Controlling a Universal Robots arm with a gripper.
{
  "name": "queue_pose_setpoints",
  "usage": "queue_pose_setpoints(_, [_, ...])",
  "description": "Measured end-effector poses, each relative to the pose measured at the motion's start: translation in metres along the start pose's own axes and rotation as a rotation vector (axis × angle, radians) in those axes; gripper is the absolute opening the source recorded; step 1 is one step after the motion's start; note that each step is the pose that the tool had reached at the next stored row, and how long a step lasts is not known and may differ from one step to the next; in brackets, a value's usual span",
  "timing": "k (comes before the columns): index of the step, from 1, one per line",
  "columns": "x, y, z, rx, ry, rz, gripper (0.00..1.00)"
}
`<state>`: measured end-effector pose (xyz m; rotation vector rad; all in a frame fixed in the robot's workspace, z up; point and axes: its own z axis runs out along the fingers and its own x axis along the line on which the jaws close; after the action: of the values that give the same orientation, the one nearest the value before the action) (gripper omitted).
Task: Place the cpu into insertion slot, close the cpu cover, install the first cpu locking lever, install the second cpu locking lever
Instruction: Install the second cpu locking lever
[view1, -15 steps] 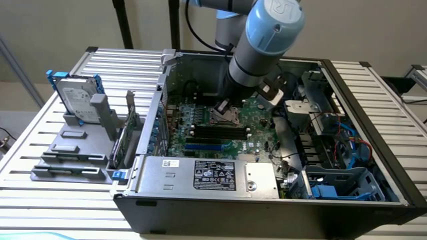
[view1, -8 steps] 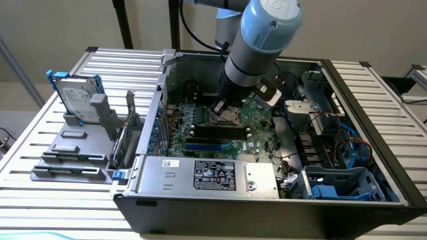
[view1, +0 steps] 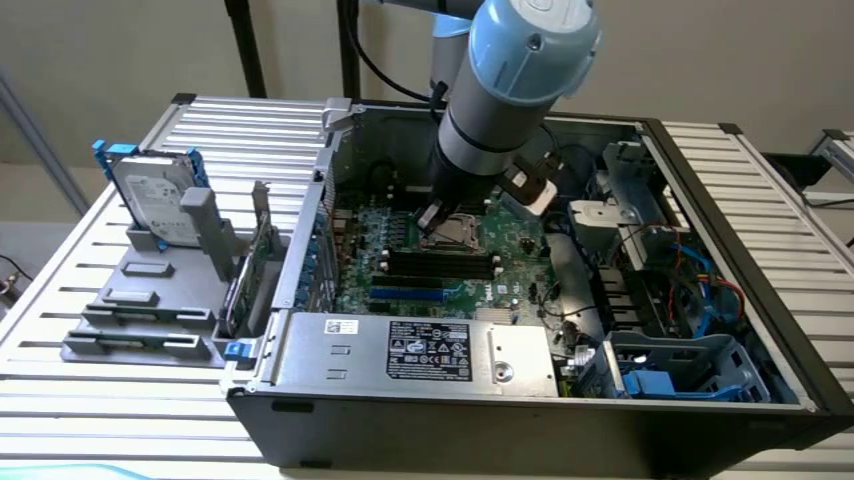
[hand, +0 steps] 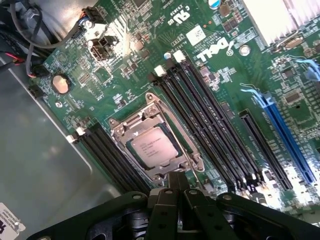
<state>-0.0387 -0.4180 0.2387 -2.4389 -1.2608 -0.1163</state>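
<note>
The jaws (hand: 175, 192) hang just above the motherboard (hand: 215, 65), pressed together with nothing between them, their tips right at the 6 o'clock edge of the cpu cover (hand: 156, 144) in the wrist view. The cpu cover lies flat and closed over the insertion slot (view1: 450, 229), and the cpu (hand: 152, 146) sits inside it, its pale silvery face showing through the cover's window. The square chip lies turned on the diagonal, corners toward 12 and 6 o'clock. Black memory slots (hand: 210, 120) flank the socket on both sides, their long axes running from about 11 toward 5 o'clock. In the exterior view the arm (view1: 514, 80) reaches down into the open computer case (view1: 747, 330), hiding part of the socket. A labelled silver box (view1: 420, 352) fills the case at 6 o'clock. At 9 o'clock, on the slatted tabletop (view1: 80, 400), a hard drive (view1: 150, 197) stands upright in a grey holder (view1: 147, 310).
</note>
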Motion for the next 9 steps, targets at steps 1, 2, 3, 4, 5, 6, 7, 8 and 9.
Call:
queue_pose_setpoints(1, [-0.0019, -0.0003, -0.0018, -0.0001, -0.0002, 0.0, 0.11])
queue_pose_setpoints(2, [-0.0037, -0.0007, -0.0034, -0.0002, -0.0004, 0.0, 0.11])
queue_pose_setpoints(3, [-0.0056, -0.001, -0.0049, -0.0003, -0.0005, 0.0, 0.11])
queue_pose_setpoints(4, [-0.0072, -0.0013, -0.0064, -0.0004, -0.0005, 0.0, 0.11])
queue_pose_setpoints(5, [-0.0085, -0.0015, -0.0076, -0.0003, -0.0007, 0.0, 0.11])
queue_pose_setpoints(6, [-0.0095, -0.0017, -0.008, -0.0002, -0.0008, 0.0, 0.11])
queue_pose_setpoints(7, [-0.0102, -0.0019, -0.008, -0.0001, -0.0008, 0.0, 0.11])
queue_pose_setpoints(8, [-0.0107, -0.0022, -0.008, -0.0001, -0.0007, 0.0, 0.11])
queue_pose_setpoints(9, [-0.0111, -0.0025, -0.0078, -0.0001, -0.0008, 0.0, 0.11])
